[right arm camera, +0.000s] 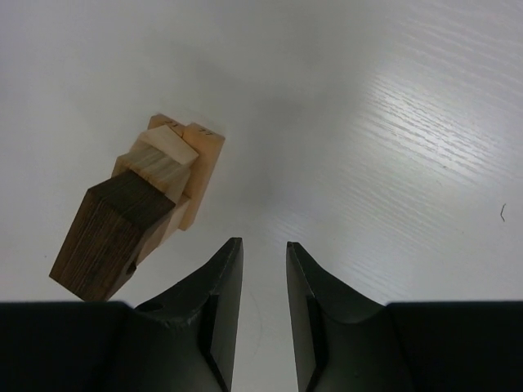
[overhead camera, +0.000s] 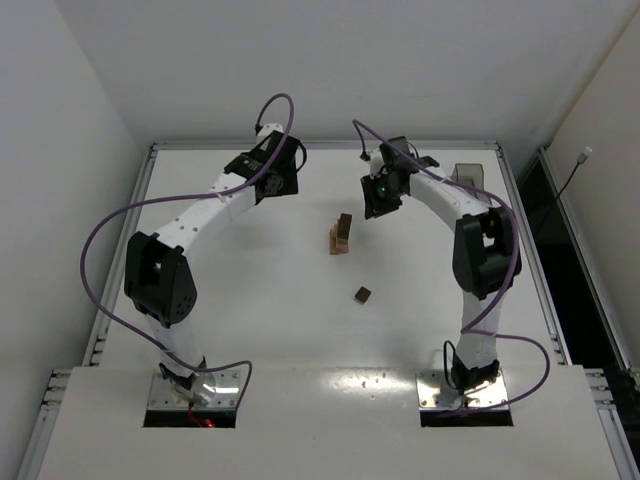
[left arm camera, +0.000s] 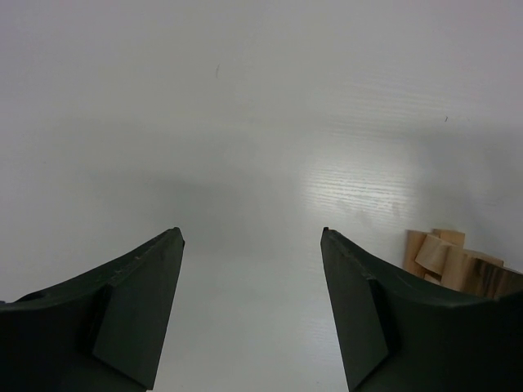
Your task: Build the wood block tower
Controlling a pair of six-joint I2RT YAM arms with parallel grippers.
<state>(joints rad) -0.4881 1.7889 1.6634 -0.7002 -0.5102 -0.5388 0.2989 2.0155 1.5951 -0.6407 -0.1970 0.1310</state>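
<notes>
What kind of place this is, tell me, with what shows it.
Probably a robotics lab cell: left arm and right arm bolted to a white table, plain white walls around it, and a small wood block tower.

The left arm (overhead camera: 190, 230) is arched and reached in from the left of the tower (overhead camera: 342, 235); the left gripper (left arm camera: 250, 237) is held with its jaws spread wide, nothing between them. The right arm (overhead camera: 470, 220) is bent in from the tower's right, and the right gripper (right arm camera: 263, 245) is held near it, jaws narrowly parted and empty.
</notes>
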